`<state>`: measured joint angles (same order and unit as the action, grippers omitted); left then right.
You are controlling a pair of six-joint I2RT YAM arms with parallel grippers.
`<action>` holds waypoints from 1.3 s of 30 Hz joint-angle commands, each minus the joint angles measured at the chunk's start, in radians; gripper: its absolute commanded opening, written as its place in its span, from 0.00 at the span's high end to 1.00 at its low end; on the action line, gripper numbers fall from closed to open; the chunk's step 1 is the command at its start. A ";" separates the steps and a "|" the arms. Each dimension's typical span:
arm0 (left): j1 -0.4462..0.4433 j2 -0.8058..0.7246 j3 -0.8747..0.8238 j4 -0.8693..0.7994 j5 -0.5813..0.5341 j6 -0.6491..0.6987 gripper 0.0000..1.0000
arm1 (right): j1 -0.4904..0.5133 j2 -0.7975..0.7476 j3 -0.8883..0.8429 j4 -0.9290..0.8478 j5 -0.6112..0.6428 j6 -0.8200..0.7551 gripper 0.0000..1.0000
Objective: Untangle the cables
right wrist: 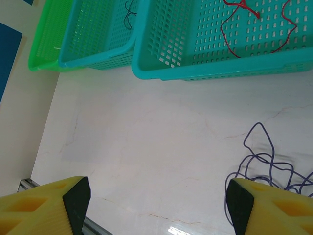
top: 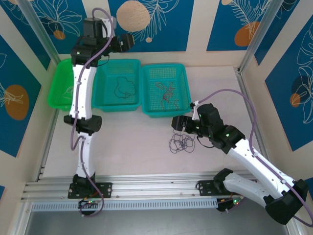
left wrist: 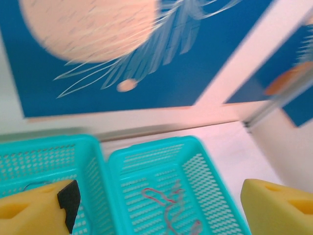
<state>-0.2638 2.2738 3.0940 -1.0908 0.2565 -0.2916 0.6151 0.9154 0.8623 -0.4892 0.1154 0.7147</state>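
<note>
1. The cables [top: 182, 143] lie knotted on the desk [top: 132, 152], right of centre, just before the right teal basket [top: 166, 113].
2. The right hand [right wrist: 156, 208], fingers apart and empty, hovers beside them. It should pinch one outer loop, not the knot.
3. The left hand [left wrist: 156, 210], also apart, hangs near the desk's far edge.

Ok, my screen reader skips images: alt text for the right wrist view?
A tangle of purple cables lies on the white table beside the open right claw; beyond, a teal basket holds a red cable.
</note>
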 commanded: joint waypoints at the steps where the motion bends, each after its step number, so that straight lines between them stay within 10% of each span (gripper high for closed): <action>1: -0.046 -0.140 0.002 -0.074 0.013 0.075 0.14 | 0.003 -0.008 0.034 -0.036 -0.019 -0.004 0.24; 13: -0.391 -0.421 -0.416 -0.254 -0.174 0.174 0.14 | -0.022 -0.015 0.013 -0.124 0.064 -0.013 0.24; 25: -0.523 -0.918 -1.548 0.478 -0.089 -0.040 0.16 | -0.082 -0.062 -0.064 -0.134 0.027 -0.001 0.24; 39: -0.701 -0.751 -2.024 0.948 -0.119 -0.193 0.27 | -0.182 -0.066 -0.200 -0.111 -0.017 0.079 0.24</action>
<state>-0.9508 1.4952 1.0950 -0.2810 0.1547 -0.4511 0.4484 0.8585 0.6872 -0.6033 0.1360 0.7666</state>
